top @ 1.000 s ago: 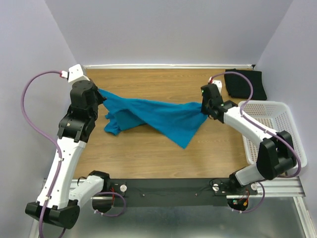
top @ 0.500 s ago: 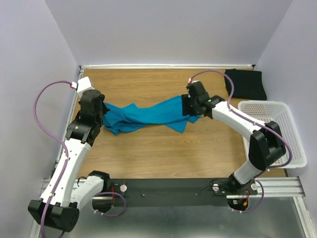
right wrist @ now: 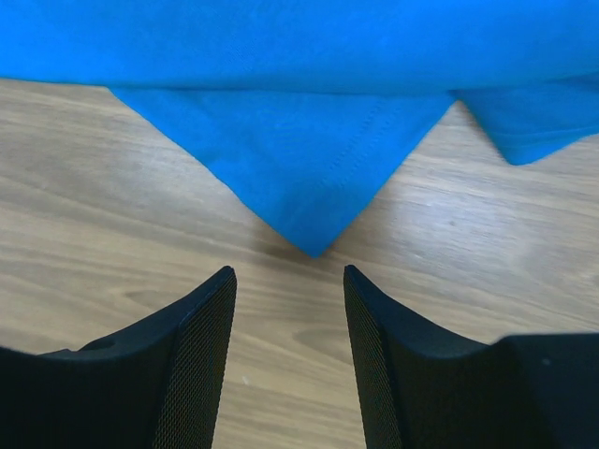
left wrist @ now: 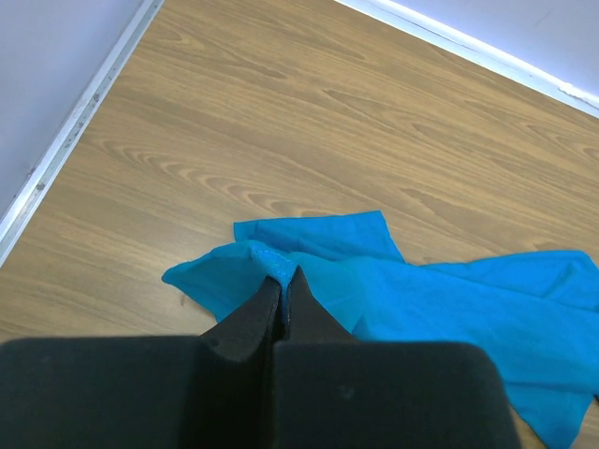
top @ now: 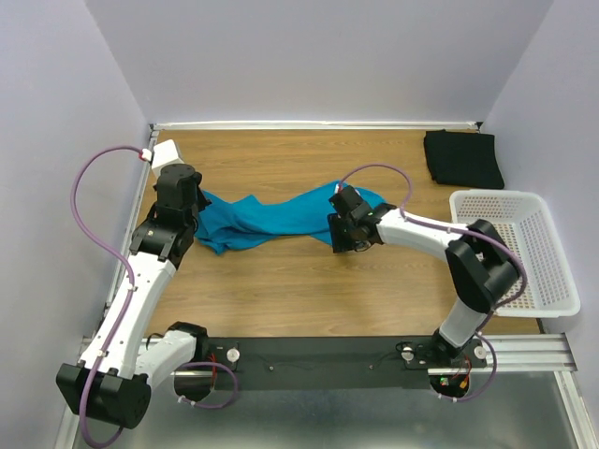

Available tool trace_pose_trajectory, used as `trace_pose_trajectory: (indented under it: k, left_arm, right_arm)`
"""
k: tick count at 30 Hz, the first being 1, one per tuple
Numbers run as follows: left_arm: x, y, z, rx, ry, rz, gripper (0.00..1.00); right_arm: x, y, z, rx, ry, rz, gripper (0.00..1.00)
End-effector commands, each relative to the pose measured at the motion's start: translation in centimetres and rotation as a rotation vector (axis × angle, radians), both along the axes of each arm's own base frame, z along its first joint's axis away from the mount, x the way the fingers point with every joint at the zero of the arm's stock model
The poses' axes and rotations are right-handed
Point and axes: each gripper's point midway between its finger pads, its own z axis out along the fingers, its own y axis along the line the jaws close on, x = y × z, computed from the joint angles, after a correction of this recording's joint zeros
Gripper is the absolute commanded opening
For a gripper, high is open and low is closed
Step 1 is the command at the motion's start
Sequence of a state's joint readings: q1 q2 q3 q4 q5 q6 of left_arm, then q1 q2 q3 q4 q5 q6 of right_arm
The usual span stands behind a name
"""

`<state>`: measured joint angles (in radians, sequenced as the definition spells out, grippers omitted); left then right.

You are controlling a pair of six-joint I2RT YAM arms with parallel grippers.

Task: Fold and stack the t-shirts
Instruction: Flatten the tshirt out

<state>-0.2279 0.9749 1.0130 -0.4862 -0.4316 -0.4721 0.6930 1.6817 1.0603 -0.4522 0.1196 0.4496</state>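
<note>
The teal-blue t-shirt (top: 271, 217) lies crumpled and stretched across the middle of the wooden table. My left gripper (top: 192, 202) is shut on a fold at its left edge, and the wrist view shows the cloth pinched at the fingertips (left wrist: 284, 273). My right gripper (top: 339, 234) is open and empty, low over the table. A pointed corner of the teal shirt (right wrist: 309, 178) lies just ahead of its gripper (right wrist: 288, 276), not between the fingers. The black t-shirt (top: 462, 157) lies folded at the back right corner.
A white perforated basket (top: 494, 195) stands at the right edge of the table, close to the right arm's elbow. A wall rail runs along the table's left and far edges. Bare wood lies in front of the teal shirt.
My right gripper has let go of the teal shirt and moved left and nearer. The shirt has dropped from stretched in the air to the table. My left gripper still holds its edge.
</note>
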Motion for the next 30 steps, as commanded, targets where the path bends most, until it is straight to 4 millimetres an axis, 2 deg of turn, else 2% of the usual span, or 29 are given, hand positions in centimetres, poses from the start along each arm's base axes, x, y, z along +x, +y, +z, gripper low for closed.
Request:
trace_pose_trajectory:
  k: [1, 10, 20, 22, 26, 27, 28, 29, 30]
  left_arm:
    - [0.5, 0.1, 1.2, 0.004, -0.041, -0.004, 0.00]
    - [0.7, 0.0, 1.6, 0.005, -0.049, -0.014, 0.00]
    - [0.8, -0.2, 1.3, 0.007, -0.044, -0.024, 0.00]
    - [0.8, -0.2, 1.2, 0.007, -0.043, -0.023, 0.00]
    - [0.8, 0.0, 1.1, 0.013, -0.041, -0.012, 0.00]
    - [0.8, 0.1, 1.3, 0.011, -0.044, -0.001, 0.00]
    - [0.8, 0.2, 1.5, 0.010, -0.049, 0.004, 0.00]
    - [0.9, 0.4, 2.3, 0.007, -0.066, 0.015, 0.00]
    - [1.0, 0.5, 2.9, 0.007, -0.080, 0.024, 0.00]
  right_arm:
    - [1.4, 0.9, -1.1, -0.026, -0.018, -0.075, 0.58]
    - [1.6, -0.3, -3.1, -0.096, -0.017, -0.168, 0.58]
    - [1.3, 0.0, -5.1, -0.156, 0.016, -0.151, 0.56]
    - [1.0, -0.1, -5.6, -0.168, 0.027, -0.147, 0.47]
    - [0.6, -1.2, -6.0, -0.216, 0.029, -0.156, 0.20]
    - [1.1, -1.7, -5.3, -0.235, -0.005, -0.169, 0.08]
    - [1.5, -2.0, -4.4, -0.248, -0.029, -0.170, 0.03]
    - [2.0, -3.0, -2.8, -0.287, -0.078, -0.172, 0.01]
    - [2.6, -3.4, -1.3, -0.302, -0.118, -0.174, 0.01]
